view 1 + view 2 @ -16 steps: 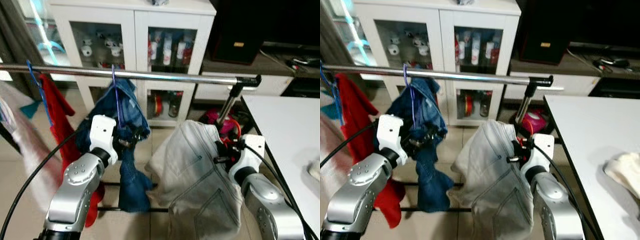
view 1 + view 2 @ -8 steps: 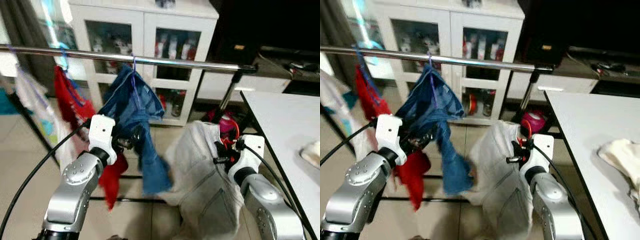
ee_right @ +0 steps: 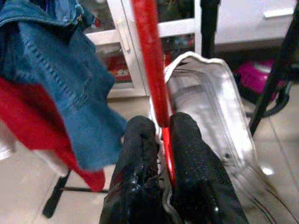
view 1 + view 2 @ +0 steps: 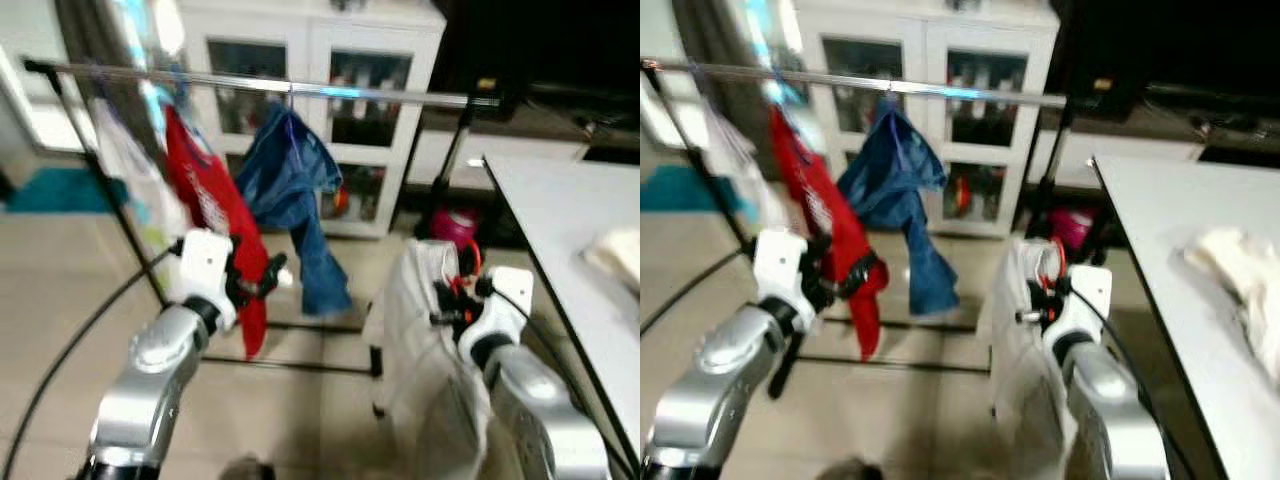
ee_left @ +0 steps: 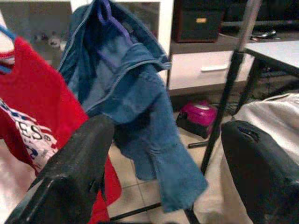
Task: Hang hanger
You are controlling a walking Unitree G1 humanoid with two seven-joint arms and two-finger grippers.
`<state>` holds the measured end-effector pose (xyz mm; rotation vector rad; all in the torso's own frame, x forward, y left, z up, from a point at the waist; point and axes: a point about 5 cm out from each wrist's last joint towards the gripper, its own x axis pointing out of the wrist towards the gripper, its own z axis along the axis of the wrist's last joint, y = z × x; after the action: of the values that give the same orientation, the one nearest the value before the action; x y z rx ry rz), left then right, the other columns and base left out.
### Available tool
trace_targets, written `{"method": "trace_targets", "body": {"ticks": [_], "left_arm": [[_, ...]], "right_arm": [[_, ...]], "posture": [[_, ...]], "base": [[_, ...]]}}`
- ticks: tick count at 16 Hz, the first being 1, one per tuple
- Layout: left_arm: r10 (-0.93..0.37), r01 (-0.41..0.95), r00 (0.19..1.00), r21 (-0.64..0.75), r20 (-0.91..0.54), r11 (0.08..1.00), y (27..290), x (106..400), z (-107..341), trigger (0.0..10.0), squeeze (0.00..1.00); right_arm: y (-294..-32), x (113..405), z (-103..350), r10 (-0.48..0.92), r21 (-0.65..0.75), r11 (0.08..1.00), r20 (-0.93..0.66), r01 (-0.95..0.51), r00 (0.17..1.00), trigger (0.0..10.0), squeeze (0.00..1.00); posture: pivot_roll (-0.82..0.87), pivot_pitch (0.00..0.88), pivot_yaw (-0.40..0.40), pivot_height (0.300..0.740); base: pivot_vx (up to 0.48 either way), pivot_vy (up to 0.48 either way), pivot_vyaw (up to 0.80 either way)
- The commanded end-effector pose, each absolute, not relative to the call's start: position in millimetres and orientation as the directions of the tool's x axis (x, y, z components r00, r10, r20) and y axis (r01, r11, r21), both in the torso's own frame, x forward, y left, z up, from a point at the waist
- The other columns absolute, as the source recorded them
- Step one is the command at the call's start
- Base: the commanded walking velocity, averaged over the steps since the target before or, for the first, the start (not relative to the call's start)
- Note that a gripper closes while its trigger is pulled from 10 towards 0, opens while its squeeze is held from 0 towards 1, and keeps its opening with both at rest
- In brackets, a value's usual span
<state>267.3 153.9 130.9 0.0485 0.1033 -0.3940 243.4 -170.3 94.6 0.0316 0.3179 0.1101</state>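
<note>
Three garments on one rail (image 4: pixel 250 82)

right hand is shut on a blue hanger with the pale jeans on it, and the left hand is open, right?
Not quite: the hanger is red, not blue, as the right wrist view shows. The right hand is shut on it with the pale jeans, and the left hand is open.
</note>
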Motion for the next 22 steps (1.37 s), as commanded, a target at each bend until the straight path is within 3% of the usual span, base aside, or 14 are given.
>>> {"method": "trace_targets", "body": {"ticks": [1,7,12,22], "left_arm": [[-0.394,0.399,0.914,0.038,-0.097,0.916,151.9,269.5,136.3,10.0,0.00],[-0.396,0.401,0.913,0.036,-0.100,0.915,151.3,267.3,136.3,10.0,0.00],[-0.405,0.410,0.908,0.024,-0.109,0.912,148.7,267.2,135.7,10.0,0.00],[-0.414,0.424,0.902,0.066,-0.122,0.903,147.5,266.4,136.8,10.0,0.00]], "right_arm": [[-171.0,246.5,107.9,0.112,0.047,0.994,-0.250,-0.103,0.962,10.0,0.00],[-171.4,245.5,105.8,0.115,0.055,0.993,-0.257,-0.104,0.959,10.0,0.00],[-171.9,245.3,104.8,0.113,0.055,0.993,-0.258,-0.102,0.959,10.0,0.00],[-170.0,244.3,106.7,0.119,0.058,0.992,-0.257,-0.108,0.959,10.0,0.00]], "posture": [[-0.08,0.000,-0.040,0.740],[-0.08,0.000,-0.043,0.740],[-0.08,0.000,-0.041,0.740],[-0.08,0.000,-0.045,0.740]], "base": [[-0.304,0.000,0.00],[-0.306,0.000,0.00],[0.000,0.000,0.00],[0.000,0.210,0.00]]}}
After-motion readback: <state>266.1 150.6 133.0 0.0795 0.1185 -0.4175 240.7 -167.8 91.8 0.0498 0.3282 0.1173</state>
